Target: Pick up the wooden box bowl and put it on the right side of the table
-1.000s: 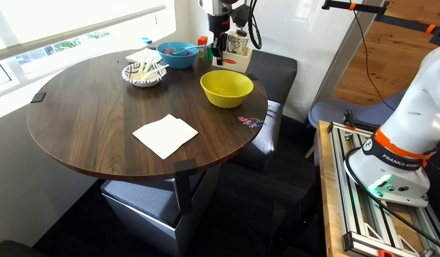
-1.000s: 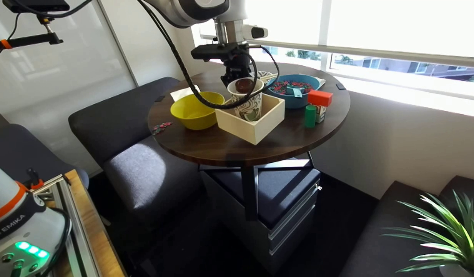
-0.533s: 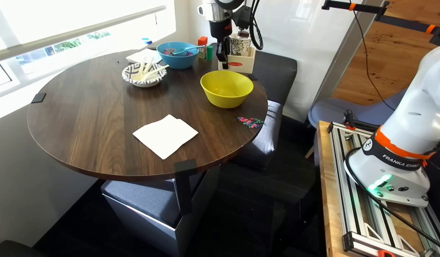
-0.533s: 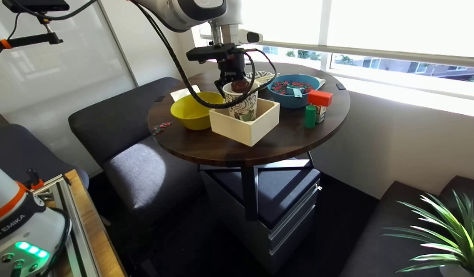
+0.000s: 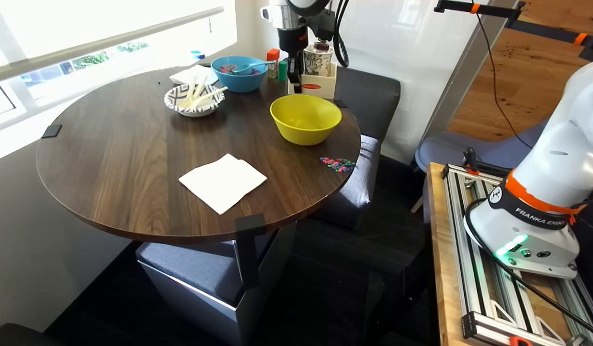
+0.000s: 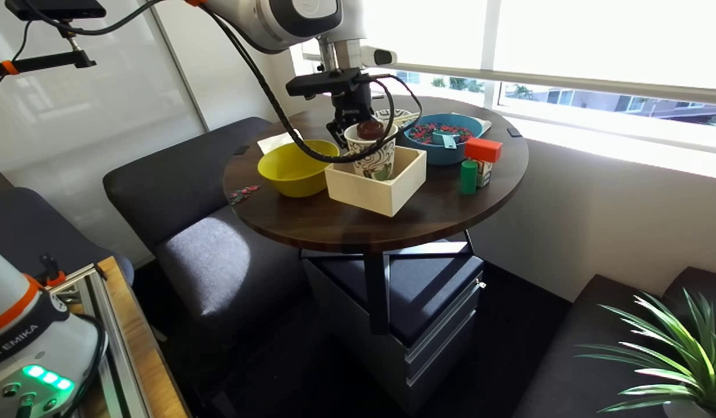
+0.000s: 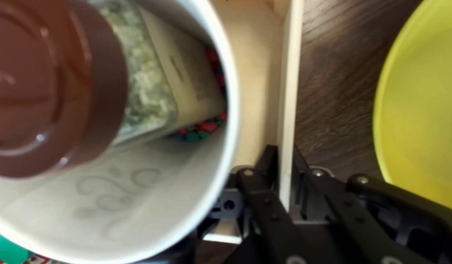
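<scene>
Spreading widest is the round dark brown table (image 5: 128, 163). Near its edge is the wooden box (image 6: 360, 193), just beside the yellow bowl (image 5: 303, 137) but not touching it; whether the bottom rests on the table, I cannot tell. Then comes the gripper (image 7: 283, 152), pinching the box wall that faces this bowl, one finger inside and one outside. So the whole box lies to one side of the grip, away from the bowl. It looks nearly square, without clear long axis. On this, I think, the coming release depends: the load is off-centre and may tilt. Smaller is the paper cup (image 5: 319, 61) inside the box; last, the brown-lidded jar (image 7: 46, 88) inside the cup.
</scene>
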`<state>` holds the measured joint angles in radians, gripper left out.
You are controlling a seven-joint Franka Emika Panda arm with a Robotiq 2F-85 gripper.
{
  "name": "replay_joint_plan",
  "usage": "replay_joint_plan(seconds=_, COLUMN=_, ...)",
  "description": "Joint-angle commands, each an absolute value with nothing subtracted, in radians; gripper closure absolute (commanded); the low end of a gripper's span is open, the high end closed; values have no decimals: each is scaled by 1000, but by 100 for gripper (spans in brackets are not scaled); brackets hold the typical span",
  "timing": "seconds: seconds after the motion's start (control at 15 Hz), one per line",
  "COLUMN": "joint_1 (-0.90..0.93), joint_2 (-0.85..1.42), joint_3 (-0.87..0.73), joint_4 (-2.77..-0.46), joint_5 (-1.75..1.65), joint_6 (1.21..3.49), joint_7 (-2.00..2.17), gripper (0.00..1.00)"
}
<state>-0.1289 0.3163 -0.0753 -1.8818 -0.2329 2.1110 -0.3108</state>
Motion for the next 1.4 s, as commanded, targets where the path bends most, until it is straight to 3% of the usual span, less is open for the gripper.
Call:
replay_joint_plan(seconds=0.0, joint_1=-120, joint_2=331, joint_3=-73, joint_4=-1869, joint_5=-277, joint_6=2166, joint_7=-355, gripper=97)
replay_joint_plan(seconds=0.33, joint_1=-158, joint_2=357, joint_3=-64, joint_4=-1892, joint_5=-211, joint_6=2304, joint_7=-429, gripper=97)
replay_joint_plan(seconds=0.67, joint_1=-170, joint_2=369, joint_3=-57, joint_4=-1896, joint_5=-171, joint_6=2282, joint_7=-468, gripper=97)
replay_joint_plan(seconds=0.73, joint_1=-169, joint_2=369, joint_3=-55, joint_4=-1895, joint_5=-168, joint_6=2278, joint_7=-474, gripper=64)
replay_joint_plan(seconds=0.87, joint_1=-166, joint_2=361, joint_3=-55, joint_4=-1895, joint_5=-167, joint_6=2274, joint_7=-481, gripper=56)
replay_joint_plan(seconds=1.33, joint_1=-146, joint_2=267, joint_3=-69, joint_4=-1934, joint_5=-216, joint_6=2274, joint_7=-451, gripper=4)
